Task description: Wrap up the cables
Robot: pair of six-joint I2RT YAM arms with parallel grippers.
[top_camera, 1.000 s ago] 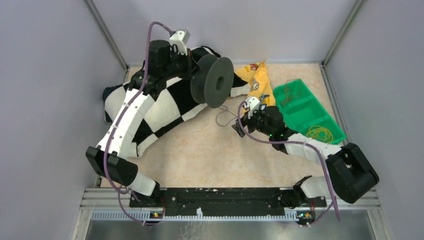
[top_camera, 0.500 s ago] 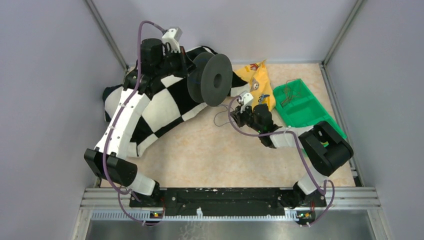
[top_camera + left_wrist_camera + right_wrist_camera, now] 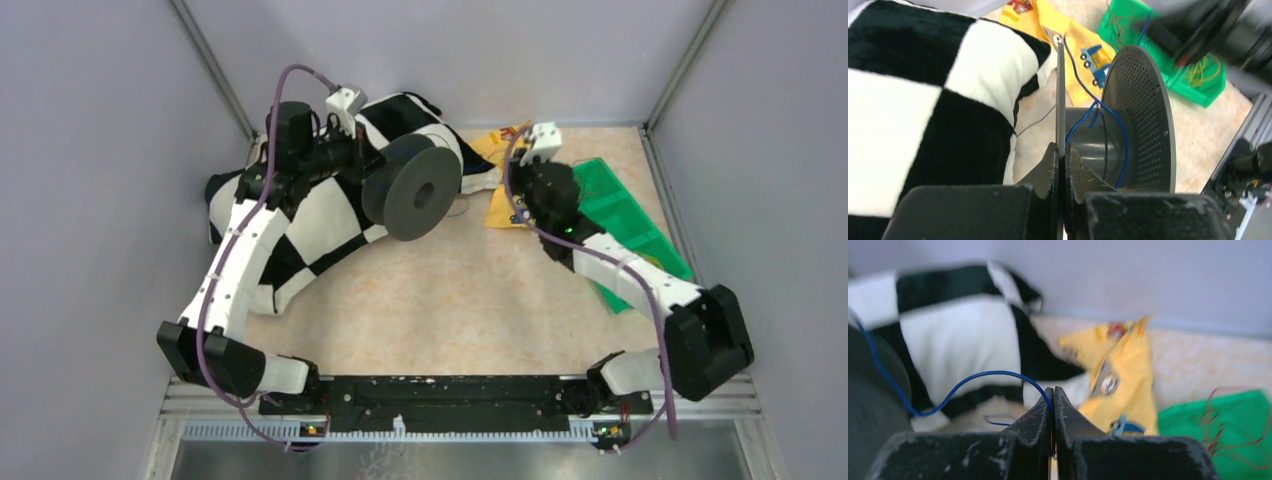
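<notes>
A dark grey spool (image 3: 412, 197) hangs above the table, and my left gripper (image 3: 372, 162) is shut on the edge of its thin flange (image 3: 1061, 100). The fingers (image 3: 1048, 165) clamp that flange from both sides. A thin blue cable (image 3: 1125, 150) loops around the spool's core and leads off toward the right arm. My right gripper (image 3: 520, 185) is over the yellow bag and is shut on this blue cable (image 3: 973, 375), which arcs left from the tips (image 3: 1053, 390) to the spool (image 3: 870, 405).
A black-and-white checkered pillow (image 3: 320, 215) lies under the left arm. A yellow bag (image 3: 505, 160) sits at the back. A green tray (image 3: 640, 235) at the right holds more loose cables (image 3: 1200, 70). Grey walls close in three sides.
My right gripper has shut on the blue cable and swung from the table's middle back toward the yellow bag. The left arm has turned and lowered the spool a little.
</notes>
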